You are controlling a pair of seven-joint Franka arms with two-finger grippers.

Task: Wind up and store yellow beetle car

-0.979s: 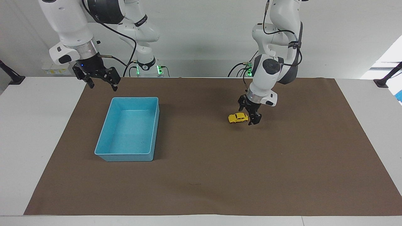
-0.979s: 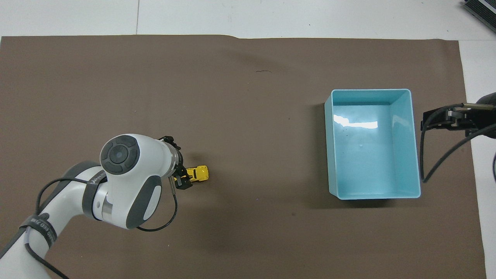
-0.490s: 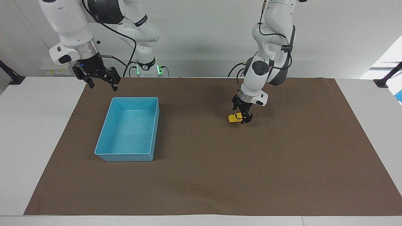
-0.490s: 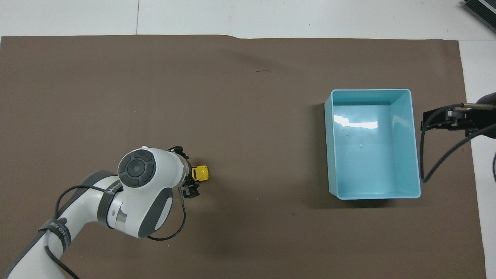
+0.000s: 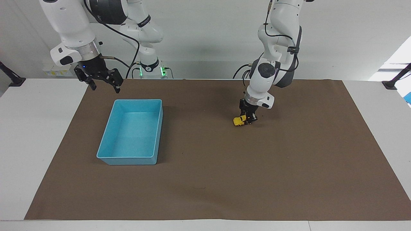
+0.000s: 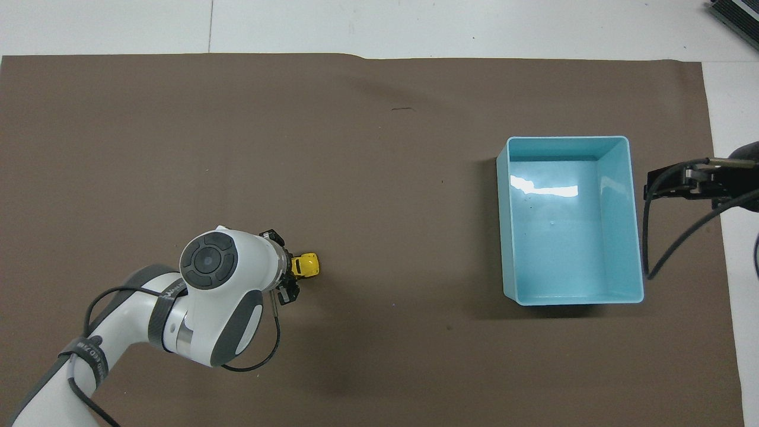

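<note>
The yellow beetle car (image 5: pixel 238 121) sits on the brown mat toward the left arm's end of the table, and it also shows in the overhead view (image 6: pixel 308 264). My left gripper (image 5: pixel 248 117) is down at the car's rear end with its fingers closing on it; only the car's front half shows past the gripper (image 6: pixel 289 279). The blue bin (image 5: pixel 138 101) stands empty toward the right arm's end (image 6: pixel 566 140). My right gripper (image 5: pixel 104 84) waits open in the air beside the middle of the bin's outer long side.
A brown mat (image 5: pixel 205 192) covers most of the white table. A dark item (image 6: pixel 735 15) lies at the table's corner farthest from the robots, toward the right arm's end.
My left gripper moved over the car's rear end, came down and is closing its fingers on it. The car has stayed in place. The right arm has not moved.
</note>
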